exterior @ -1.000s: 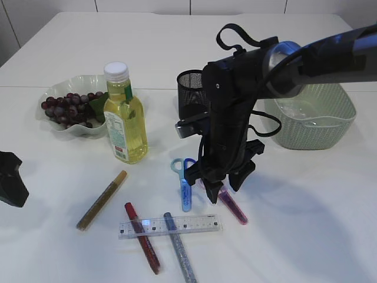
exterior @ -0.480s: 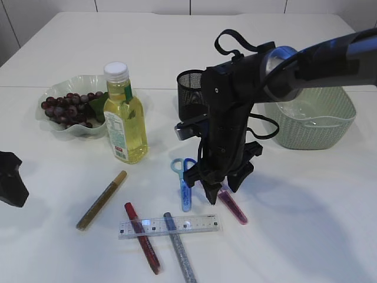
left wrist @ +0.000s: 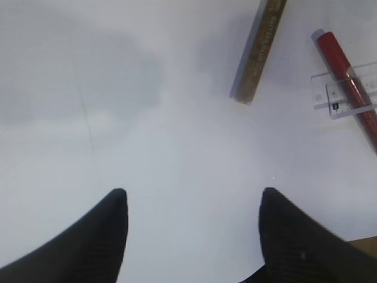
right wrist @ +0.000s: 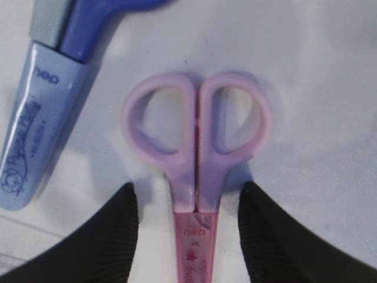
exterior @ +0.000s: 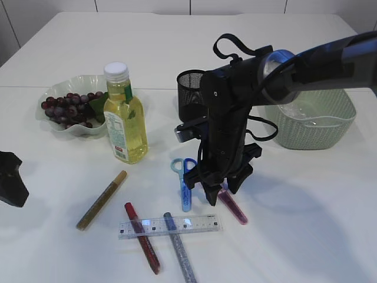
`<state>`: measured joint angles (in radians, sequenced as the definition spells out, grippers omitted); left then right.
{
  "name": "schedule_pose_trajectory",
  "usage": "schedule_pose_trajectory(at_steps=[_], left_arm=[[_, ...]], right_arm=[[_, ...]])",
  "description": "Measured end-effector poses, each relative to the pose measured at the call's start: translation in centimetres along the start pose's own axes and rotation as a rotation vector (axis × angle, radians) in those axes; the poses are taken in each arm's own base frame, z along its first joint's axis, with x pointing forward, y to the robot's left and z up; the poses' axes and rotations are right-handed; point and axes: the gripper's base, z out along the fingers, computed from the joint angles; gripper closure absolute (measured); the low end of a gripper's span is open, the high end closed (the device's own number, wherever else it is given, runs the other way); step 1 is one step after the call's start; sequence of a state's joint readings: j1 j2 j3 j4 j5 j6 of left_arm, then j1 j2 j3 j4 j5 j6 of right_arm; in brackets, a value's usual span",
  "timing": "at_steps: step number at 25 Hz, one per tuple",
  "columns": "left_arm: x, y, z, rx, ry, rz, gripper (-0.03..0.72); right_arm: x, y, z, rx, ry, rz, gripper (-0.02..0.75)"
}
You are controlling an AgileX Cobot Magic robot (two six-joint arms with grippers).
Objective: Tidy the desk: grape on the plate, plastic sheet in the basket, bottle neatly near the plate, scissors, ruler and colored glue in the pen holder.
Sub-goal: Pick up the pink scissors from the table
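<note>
Two arms share the white tabletop (exterior: 306, 224), and most of the tidying looks done: grapes (exterior: 66, 109) lie on the plate (exterior: 56, 88), the bottle (exterior: 124, 115) stands just beside it, and the basket (exterior: 309, 121) holds what may be the plastic sheet. Behind the right arm stands the mesh pen holder (exterior: 187, 88), the goal for the stationery. The right claw (right wrist: 191, 218) hangs open over the pink scissors (right wrist: 197, 147), its tips on either side of them just below the handles, likely so a squeeze catches both. Blue scissors (exterior: 185, 186), the ruler (exterior: 171, 226) and glue sticks (exterior: 101, 200) wait nearby. The left claw (left wrist: 191, 227) idles open and empty.
</note>
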<state>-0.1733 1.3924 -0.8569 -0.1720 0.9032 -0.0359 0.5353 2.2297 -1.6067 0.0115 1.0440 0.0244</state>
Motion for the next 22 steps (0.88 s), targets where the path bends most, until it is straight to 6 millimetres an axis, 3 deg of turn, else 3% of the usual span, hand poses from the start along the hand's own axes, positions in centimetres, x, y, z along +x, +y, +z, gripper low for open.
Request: schedule_pose_trajectory(at_steps=[2, 8, 22], left_arm=[[0.00, 0.00, 0.00, 0.000, 0.000, 0.000, 0.183], [0.00, 0.00, 0.00, 0.000, 0.000, 0.000, 0.183], [0.00, 0.00, 0.00, 0.000, 0.000, 0.002, 0.183]], right_arm=[[0.00, 0.00, 0.00, 0.000, 0.000, 0.000, 0.338], [-0.08, 0.03, 0.08, -0.003, 0.000, 0.002, 0.533], [0.03, 0.25, 0.05, -0.046, 0.012, -0.020, 0.543]])
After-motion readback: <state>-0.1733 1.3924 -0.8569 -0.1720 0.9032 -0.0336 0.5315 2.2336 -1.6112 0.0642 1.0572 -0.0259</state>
